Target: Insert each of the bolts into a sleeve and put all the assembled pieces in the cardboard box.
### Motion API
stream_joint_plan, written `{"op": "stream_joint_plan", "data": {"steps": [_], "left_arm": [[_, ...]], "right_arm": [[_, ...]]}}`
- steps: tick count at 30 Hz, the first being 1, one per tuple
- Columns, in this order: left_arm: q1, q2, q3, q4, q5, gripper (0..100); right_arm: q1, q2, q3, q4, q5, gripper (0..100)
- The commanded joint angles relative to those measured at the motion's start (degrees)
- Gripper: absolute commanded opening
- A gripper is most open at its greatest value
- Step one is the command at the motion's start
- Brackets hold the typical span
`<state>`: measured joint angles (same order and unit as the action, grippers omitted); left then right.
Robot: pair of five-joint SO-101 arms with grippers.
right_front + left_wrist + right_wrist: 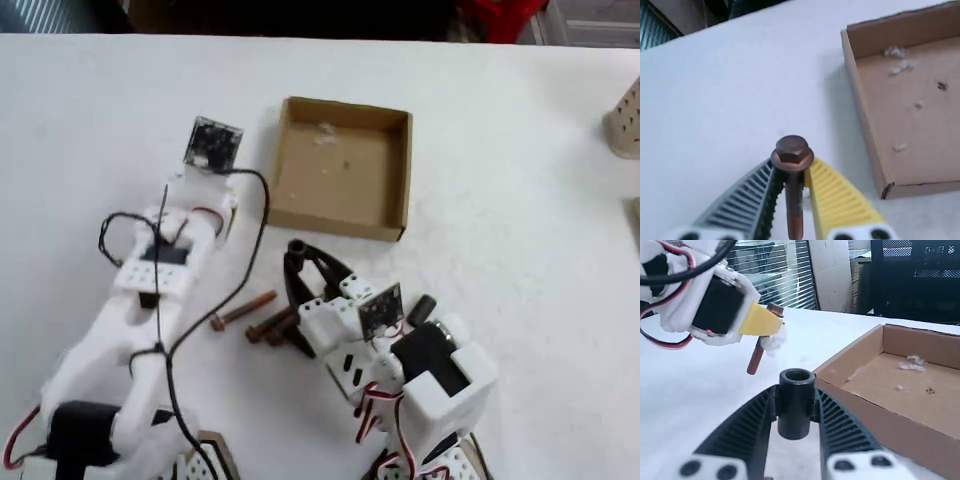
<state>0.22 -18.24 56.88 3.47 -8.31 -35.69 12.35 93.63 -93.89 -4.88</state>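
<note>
The copper-coloured bolt (794,200), with a flanged hex head, is held head-up and slightly tilted above the table (520,200), clenched between the grey and yellow fingers of the left gripper (792,170). The black tubular sleeve (796,410) stands upright with its bore facing up, grasped between the two black fingers of the right gripper (796,399). In the high view the sleeve sits at 7 o'clock of the cardboard box (335,220), near its wall, with loose bolts (243,310) lying at 8 o'clock of the sleeve.
</note>
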Motion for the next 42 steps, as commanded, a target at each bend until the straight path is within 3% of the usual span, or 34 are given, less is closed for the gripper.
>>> {"op": "stream_joint_plan", "data": {"steps": [1, 9, 19, 22, 35, 42], "left_arm": [[2.15, -8.66, 6.95, -13.1, 0.53, 3], [11.03, -17.36, 20.75, -37.1, 0.62, 2], [11.91, -26.51, 21.36, -37.36, 16.35, 2], [12.0, -30.55, 21.71, -33.67, 19.16, 2], [18.42, -52.09, 21.98, 0.53, 21.71, 2], [20.79, -55.34, 21.98, 4.66, 22.86, 2]], "right_arm": [[-0.57, -1.63, 0.09, 0.13, -0.53, 1.6], [-0.57, -1.63, 0.09, 0.13, -0.53, 1.6], [-0.48, -1.63, 0.26, 0.13, -0.53, 1.6], [-0.48, -1.63, 0.26, 0.13, -0.53, 1.6], [-0.4, -1.63, 0.26, 0.04, -0.53, 1.6], [-0.48, -1.63, 0.35, 0.04, -0.44, 1.6]]}}
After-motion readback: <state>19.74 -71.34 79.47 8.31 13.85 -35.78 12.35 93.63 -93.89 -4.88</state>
